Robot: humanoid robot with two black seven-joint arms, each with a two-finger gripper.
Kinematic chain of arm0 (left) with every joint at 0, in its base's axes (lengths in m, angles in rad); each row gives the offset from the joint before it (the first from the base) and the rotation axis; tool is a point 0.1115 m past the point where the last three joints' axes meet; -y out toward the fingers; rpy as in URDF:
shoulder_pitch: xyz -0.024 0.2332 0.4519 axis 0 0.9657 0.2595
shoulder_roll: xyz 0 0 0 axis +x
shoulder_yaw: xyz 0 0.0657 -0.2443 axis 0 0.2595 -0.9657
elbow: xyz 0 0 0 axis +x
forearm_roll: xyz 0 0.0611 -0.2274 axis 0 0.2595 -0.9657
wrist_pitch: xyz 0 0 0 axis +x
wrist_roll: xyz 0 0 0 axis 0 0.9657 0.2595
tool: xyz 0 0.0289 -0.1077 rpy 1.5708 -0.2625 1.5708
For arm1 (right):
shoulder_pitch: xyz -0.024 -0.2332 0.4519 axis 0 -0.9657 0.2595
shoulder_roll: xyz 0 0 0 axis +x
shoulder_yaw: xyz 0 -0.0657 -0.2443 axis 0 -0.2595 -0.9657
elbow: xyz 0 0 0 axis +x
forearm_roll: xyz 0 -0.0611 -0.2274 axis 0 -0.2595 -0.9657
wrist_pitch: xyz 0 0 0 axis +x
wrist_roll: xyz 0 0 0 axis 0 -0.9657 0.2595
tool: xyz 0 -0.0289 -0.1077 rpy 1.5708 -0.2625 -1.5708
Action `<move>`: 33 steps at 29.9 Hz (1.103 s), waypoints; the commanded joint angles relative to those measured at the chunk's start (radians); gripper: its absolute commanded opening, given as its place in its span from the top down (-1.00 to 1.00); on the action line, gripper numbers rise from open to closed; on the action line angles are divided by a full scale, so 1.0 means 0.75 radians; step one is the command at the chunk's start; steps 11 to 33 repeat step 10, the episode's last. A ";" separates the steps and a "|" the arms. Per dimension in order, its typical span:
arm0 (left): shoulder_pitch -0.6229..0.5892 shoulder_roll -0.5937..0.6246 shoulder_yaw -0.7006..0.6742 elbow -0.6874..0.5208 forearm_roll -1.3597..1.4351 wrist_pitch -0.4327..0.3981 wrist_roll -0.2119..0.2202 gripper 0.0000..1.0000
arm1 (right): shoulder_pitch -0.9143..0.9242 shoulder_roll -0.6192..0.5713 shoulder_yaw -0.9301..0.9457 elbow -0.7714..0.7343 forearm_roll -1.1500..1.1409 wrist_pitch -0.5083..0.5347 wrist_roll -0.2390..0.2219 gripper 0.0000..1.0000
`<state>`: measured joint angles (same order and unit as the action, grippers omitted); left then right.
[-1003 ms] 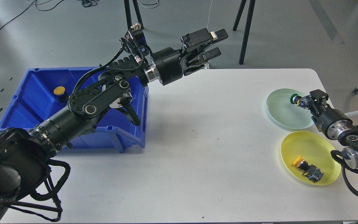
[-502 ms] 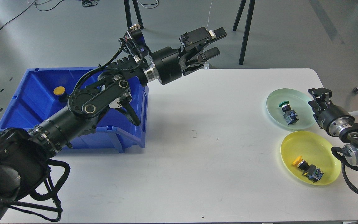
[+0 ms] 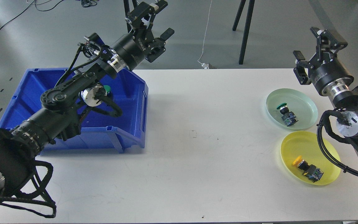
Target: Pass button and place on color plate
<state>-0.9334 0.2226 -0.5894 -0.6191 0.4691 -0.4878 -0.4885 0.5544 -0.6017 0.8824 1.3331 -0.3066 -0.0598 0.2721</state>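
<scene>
Sitting in the green plate [image 3: 303,101] at the right of the frame is a green button [image 3: 285,114], so colour matches colour. A yellow button [image 3: 306,167] lies in the yellow plate [image 3: 294,146] just below it. Both plates sit near the right arm, likely so it can reach them. The right gripper [image 3: 319,43] is lifted high at the upper right, fingers spread wide, holding nothing. The left gripper [image 3: 158,17] points up at the top middle, wide open and empty too. Its arm stretches over the blue bin [image 3: 132,137] on the left, where another green button [image 3: 106,90] peeks out, probably the next one to pass.
</scene>
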 commanded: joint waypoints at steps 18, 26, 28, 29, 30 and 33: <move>0.271 0.088 -0.237 -0.267 -0.120 -0.001 0.000 -0.88 | -0.054 0.164 0.167 0.053 0.008 0.168 0.087 -0.99; 0.271 0.088 -0.237 -0.267 -0.120 -0.001 0.000 -0.88 | -0.054 0.164 0.167 0.053 0.008 0.168 0.087 -0.99; 0.271 0.088 -0.237 -0.267 -0.120 -0.001 0.000 -0.88 | -0.054 0.164 0.167 0.053 0.008 0.168 0.087 -0.99; 0.271 0.088 -0.237 -0.267 -0.120 -0.001 0.000 -0.88 | -0.054 0.164 0.167 0.053 0.008 0.168 0.087 -0.99; 0.271 0.088 -0.237 -0.267 -0.120 -0.001 0.000 -0.88 | -0.054 0.164 0.167 0.053 0.008 0.168 0.087 -0.99; 0.271 0.088 -0.237 -0.267 -0.120 -0.001 0.000 -0.88 | -0.054 0.164 0.167 0.053 0.008 0.168 0.087 -0.99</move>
